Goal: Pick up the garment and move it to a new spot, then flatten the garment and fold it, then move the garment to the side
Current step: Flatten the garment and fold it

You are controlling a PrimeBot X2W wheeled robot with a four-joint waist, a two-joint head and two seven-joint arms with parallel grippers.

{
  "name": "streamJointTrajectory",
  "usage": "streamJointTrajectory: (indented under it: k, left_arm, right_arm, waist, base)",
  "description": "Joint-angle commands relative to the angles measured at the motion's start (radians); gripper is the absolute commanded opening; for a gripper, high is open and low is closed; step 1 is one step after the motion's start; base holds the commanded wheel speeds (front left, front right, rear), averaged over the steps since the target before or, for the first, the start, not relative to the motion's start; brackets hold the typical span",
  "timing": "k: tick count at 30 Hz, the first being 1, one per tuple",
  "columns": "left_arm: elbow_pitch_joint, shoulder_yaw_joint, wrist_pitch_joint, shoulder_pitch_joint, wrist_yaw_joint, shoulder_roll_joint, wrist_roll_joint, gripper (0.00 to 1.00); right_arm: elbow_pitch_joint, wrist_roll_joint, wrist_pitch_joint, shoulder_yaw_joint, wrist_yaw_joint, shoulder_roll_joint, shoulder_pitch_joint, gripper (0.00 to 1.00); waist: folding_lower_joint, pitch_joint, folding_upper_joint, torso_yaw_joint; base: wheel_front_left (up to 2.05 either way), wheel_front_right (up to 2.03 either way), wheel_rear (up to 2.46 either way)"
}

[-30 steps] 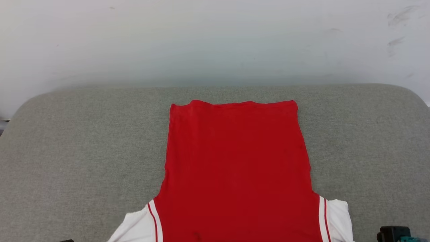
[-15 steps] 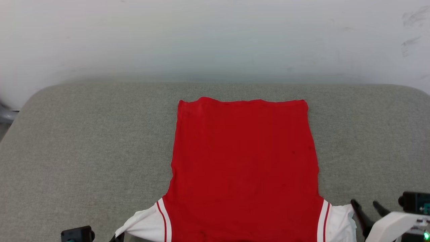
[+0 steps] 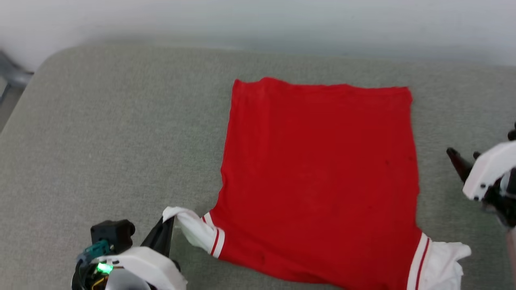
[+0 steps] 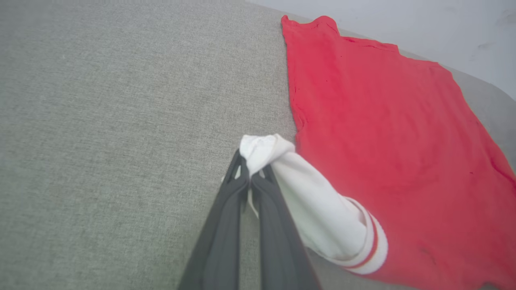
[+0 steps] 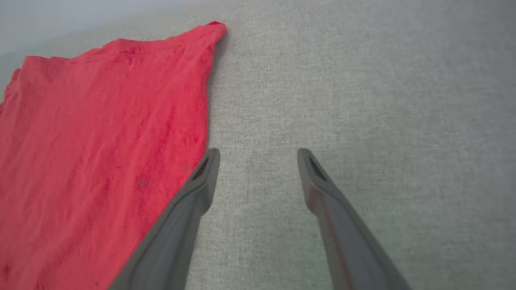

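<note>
The garment (image 3: pixel 322 181), a red T-shirt with white sleeves and striped trim, lies spread flat on the grey cushion, hem toward the far side. My left gripper (image 3: pixel 167 223) at the lower left is shut on the bunched end of the garment's white left sleeve (image 4: pixel 282 177), which is pulled out sideways. My right gripper (image 3: pixel 463 155) hovers open at the right, just beyond the garment's (image 5: pixel 100 153) right edge, with nothing between its fingers (image 5: pixel 201 181). The right white sleeve (image 3: pixel 443 262) lies crumpled at the bottom right.
The grey fabric cushion (image 3: pixel 100 141) spreads wide on both sides of the shirt. A pale wall (image 3: pixel 258 16) rises behind its far edge. The cushion's rounded left corner (image 3: pixel 44 64) drops off toward a dark object at the far left.
The head camera tilted down and shifted. My right gripper let go of the right sleeve, opened and rose to the shirt's right side. The left gripper came into view, pulling the left sleeve outward.
</note>
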Motion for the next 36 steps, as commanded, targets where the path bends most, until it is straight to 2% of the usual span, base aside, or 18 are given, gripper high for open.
streamJointTrajectory:
  k: [1, 6, 15, 18, 22, 23, 24, 25, 26, 31, 36]
  left_arm:
    - [-0.012, -0.004, -0.011, -0.038, -0.007, -0.013, 0.009, 0.00]
    - [-0.039, -0.013, -0.024, -0.077, -0.018, -0.020, 0.018, 0.00]
    - [-0.058, -0.044, -0.063, -0.155, -0.048, -0.068, 0.022, 0.00]
    - [-0.046, -0.050, -0.075, -0.172, -0.056, -0.080, 0.021, 0.00]
    - [-0.022, -0.056, -0.092, -0.185, -0.067, -0.092, 0.017, 0.00]
    - [-0.016, -0.056, -0.096, -0.186, -0.068, -0.095, 0.016, 0.00]
    - [-0.009, -0.056, -0.098, -0.187, -0.069, -0.096, 0.016, 0.00]
    - [-0.004, -0.056, -0.102, -0.187, -0.069, -0.097, 0.015, 0.00]
    - [0.000, -0.056, -0.103, -0.189, -0.070, -0.098, 0.014, 0.00]
    - [0.024, -0.053, -0.104, -0.186, -0.069, -0.095, 0.009, 0.00]
    - [0.055, -0.041, -0.098, -0.161, -0.063, -0.077, -0.002, 0.00]
  right_arm:
    - [0.042, 0.013, 0.051, 0.025, -0.001, -0.022, -0.082, 1.00]
    - [0.089, 0.013, 0.136, 0.052, -0.001, -0.060, -0.225, 1.00]
    - [0.171, -0.022, 0.246, 0.107, -0.001, -0.117, -0.492, 1.00]
    - [0.202, -0.031, 0.269, 0.114, -0.001, -0.127, -0.535, 1.00]
    - [0.280, -0.035, 0.343, 0.133, -0.001, -0.116, -0.519, 1.00]
    - [0.299, -0.035, 0.362, 0.139, -0.001, -0.112, -0.510, 0.97]
    - [0.312, -0.032, 0.374, 0.141, -0.001, -0.108, -0.500, 0.39]
    - [0.323, -0.038, 0.385, 0.148, -0.001, -0.107, -0.489, 0.06]
    - [0.333, -0.037, 0.396, 0.147, -0.001, -0.107, -0.483, 0.00]
    - [0.342, -0.024, 0.380, 0.127, -0.001, -0.120, -0.477, 0.00]
    - [0.306, -0.027, 0.332, 0.126, -0.001, -0.165, -0.465, 0.00]
  waist:
    - [-0.0002, 0.084, 0.0000, 0.054]
    - [-0.0002, 0.154, 0.0000, 0.093]
    - [-0.0002, 0.308, 0.0000, 0.186]
    - [-0.0002, 0.343, 0.0000, 0.203]
    - [-0.0002, 0.362, 0.0000, 0.213]
    - [-0.0002, 0.363, 0.0000, 0.215]
    - [-0.0002, 0.362, 0.0000, 0.215]
    - [-0.0002, 0.361, 0.0000, 0.216]
    - [-0.0002, 0.359, 0.0000, 0.216]
    - [-0.0002, 0.328, 0.0000, 0.207]
    - [-0.0002, 0.256, 0.0000, 0.176]
  base:
    - [0.00, 0.00, 0.00]
    - [0.00, 0.00, 0.00]
    - [0.00, 0.00, 0.00]
    - [0.00, 0.00, 0.00]
    - [0.00, 0.00, 0.00]
    - [0.00, 0.00, 0.00]
    - [0.00, 0.00, 0.00]
    - [0.00, 0.00, 0.00]
    - [0.00, 0.00, 0.00]
    - [0.00, 0.00, 0.00]
    - [0.00, 0.00, 0.00]
